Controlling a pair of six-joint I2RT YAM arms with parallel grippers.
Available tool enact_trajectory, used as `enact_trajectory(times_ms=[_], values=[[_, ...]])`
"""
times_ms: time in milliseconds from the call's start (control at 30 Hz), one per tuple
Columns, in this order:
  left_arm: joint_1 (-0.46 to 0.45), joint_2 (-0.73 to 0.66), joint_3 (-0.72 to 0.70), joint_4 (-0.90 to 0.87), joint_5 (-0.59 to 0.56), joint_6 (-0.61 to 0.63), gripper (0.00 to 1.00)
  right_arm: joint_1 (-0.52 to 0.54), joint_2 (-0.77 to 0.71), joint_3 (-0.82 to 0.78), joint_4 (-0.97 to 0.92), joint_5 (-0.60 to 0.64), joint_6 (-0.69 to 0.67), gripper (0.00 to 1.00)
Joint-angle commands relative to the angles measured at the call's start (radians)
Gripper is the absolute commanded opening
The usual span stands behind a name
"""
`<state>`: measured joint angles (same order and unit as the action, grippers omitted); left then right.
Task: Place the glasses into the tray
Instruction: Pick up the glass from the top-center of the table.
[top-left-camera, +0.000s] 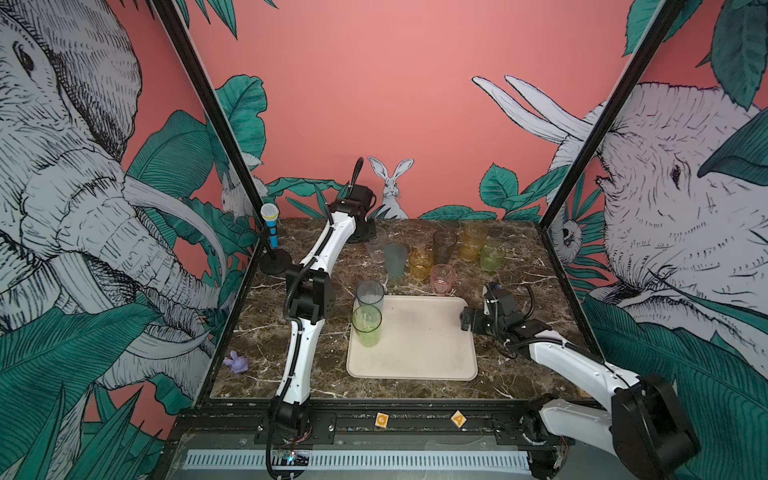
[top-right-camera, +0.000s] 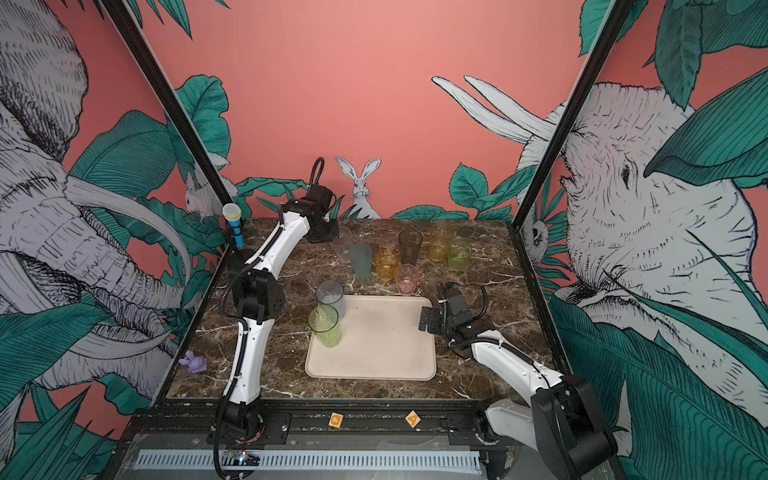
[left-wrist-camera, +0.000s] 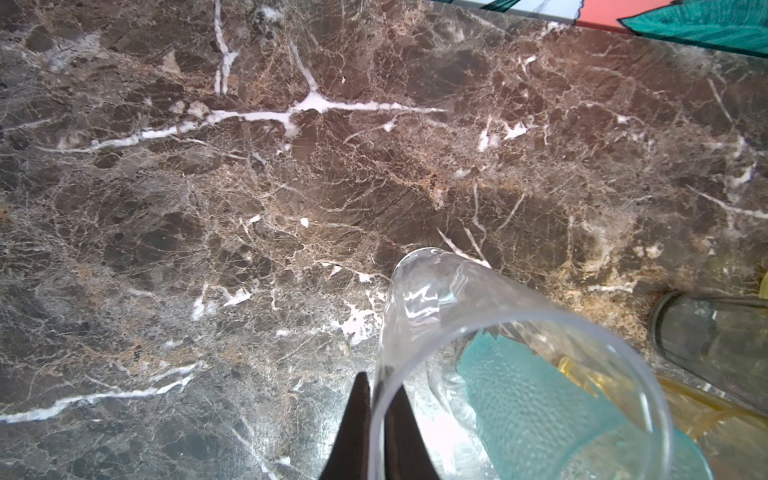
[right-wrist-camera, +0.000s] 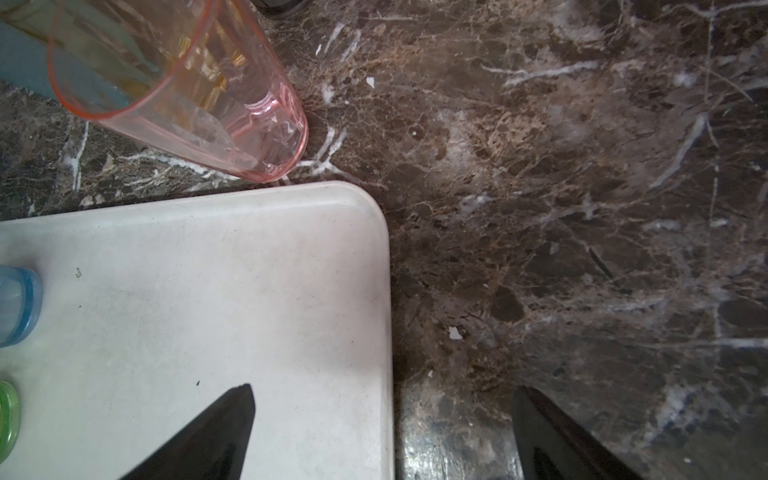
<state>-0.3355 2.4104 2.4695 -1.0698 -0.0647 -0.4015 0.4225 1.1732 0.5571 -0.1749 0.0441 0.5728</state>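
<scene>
Tray (top-left-camera: 415, 349) holds grey glass (top-left-camera: 370, 293) and green glass (top-left-camera: 366, 328) at its far left corner, seven more stand beyond its far edge, left gripper (left-wrist-camera: 380, 388) pinching clear glass (left-wrist-camera: 436, 291) there, right gripper (right-wrist-camera: 384, 388) spread over its far right corner.

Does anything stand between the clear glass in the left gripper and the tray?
Yes. The frosted teal glass stands close beside the clear glass, toward the tray, and the grey glass fills the tray's nearest corner. The left gripper should probably lift over them.

Grey tumbler (top-left-camera: 370, 293) and green tumbler (top-left-camera: 367, 326) stand on tray (top-left-camera: 415, 357).
</scene>
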Motion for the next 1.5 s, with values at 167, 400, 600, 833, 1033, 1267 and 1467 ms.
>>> enact_trajectory(times_ms=[167,400,600,833,1033,1267,1467], values=[[0.010,-0.132,-0.085,-0.041,-0.023,0.030,0.00,-0.004,-0.005,-0.013,0.020,0.002,0.009,0.99],[0.014,-0.238,-0.166,-0.060,-0.043,0.053,0.00,-0.004,-0.011,-0.017,0.021,0.004,0.011,0.99],[0.015,-0.334,-0.235,-0.095,-0.061,0.078,0.00,-0.004,-0.021,-0.023,0.021,0.009,0.014,0.99],[0.015,-0.457,-0.302,-0.161,-0.075,0.102,0.00,-0.004,-0.020,-0.021,0.020,0.006,0.014,0.99],[0.015,-0.595,-0.394,-0.203,-0.099,0.115,0.00,-0.004,-0.017,-0.019,0.020,0.005,0.013,0.99],[0.015,-0.765,-0.522,-0.249,-0.124,0.121,0.00,-0.004,-0.013,-0.017,0.020,0.001,0.013,0.99],[0.015,-0.908,-0.632,-0.287,-0.146,0.116,0.00,-0.005,-0.008,-0.016,0.020,-0.003,0.015,0.99]])
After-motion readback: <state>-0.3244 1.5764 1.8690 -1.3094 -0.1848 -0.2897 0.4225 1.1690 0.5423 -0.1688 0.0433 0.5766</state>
